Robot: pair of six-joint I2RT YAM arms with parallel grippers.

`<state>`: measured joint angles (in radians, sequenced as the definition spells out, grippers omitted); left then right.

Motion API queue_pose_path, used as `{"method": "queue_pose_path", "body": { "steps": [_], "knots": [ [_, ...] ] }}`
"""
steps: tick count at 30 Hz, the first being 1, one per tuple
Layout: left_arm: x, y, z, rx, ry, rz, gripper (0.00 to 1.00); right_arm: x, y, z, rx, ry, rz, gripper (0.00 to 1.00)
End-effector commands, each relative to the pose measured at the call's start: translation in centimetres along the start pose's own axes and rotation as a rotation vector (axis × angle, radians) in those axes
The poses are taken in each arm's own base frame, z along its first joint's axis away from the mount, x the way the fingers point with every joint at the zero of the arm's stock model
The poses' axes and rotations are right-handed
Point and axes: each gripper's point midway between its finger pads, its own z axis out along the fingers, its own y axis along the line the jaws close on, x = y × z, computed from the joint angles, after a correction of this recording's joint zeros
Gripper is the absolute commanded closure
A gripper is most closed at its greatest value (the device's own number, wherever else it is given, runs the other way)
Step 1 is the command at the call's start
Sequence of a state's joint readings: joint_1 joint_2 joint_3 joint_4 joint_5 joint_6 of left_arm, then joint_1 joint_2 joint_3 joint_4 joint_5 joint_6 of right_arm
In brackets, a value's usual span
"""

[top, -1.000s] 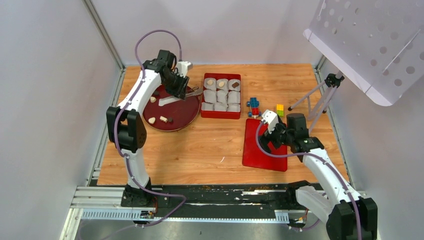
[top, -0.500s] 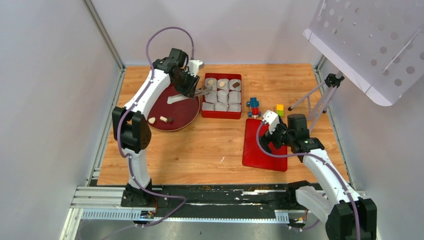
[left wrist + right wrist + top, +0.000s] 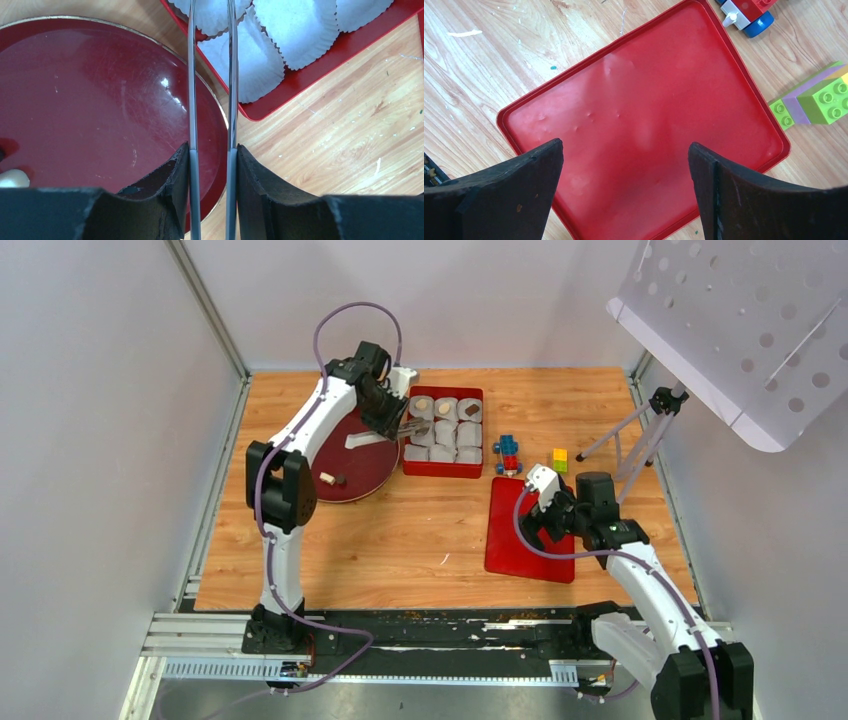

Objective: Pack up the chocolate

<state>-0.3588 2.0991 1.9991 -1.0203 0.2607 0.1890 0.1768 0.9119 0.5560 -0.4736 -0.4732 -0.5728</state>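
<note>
The bench carries a round plate, a red tray under the spread right jaws, and a red box of paper cups. Left jaws pinch tweezers reaching over the box. Chocolate lies on the plate and in back-row cups.

Glossy red plate; crinkled paper cups; shiny metal tweezers; wooden table.

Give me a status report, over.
Left hand shut on tweezers over the box. Right hand open above the tray. Chocolates on the plate, three in the box. Nothing blocking.
</note>
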Motion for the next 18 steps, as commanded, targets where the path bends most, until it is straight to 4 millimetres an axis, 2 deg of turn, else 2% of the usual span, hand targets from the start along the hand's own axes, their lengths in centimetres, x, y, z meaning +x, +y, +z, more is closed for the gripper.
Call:
{"method": "queue_pose_path", "body": {
  "steps": [1,8,18],
  "knots": [
    [-2.5,0.1,-1.3,-0.019,-0.071,0.05,0.79,-0.6,-0.3,-0.1,0.01,-0.033,-0.011,0.05],
    [-2.6,0.0,-1.2,-0.031,-0.068,0.054,0.64,-0.6,-0.3,-0.1,0.011,-0.033,-0.012,0.05],
    [-3.6,-0.2,-1.6,-0.033,-0.097,0.058,0.55,-0.7,-0.3,-0.1,0.009,-0.033,-0.012,0.05]
  ]
}}
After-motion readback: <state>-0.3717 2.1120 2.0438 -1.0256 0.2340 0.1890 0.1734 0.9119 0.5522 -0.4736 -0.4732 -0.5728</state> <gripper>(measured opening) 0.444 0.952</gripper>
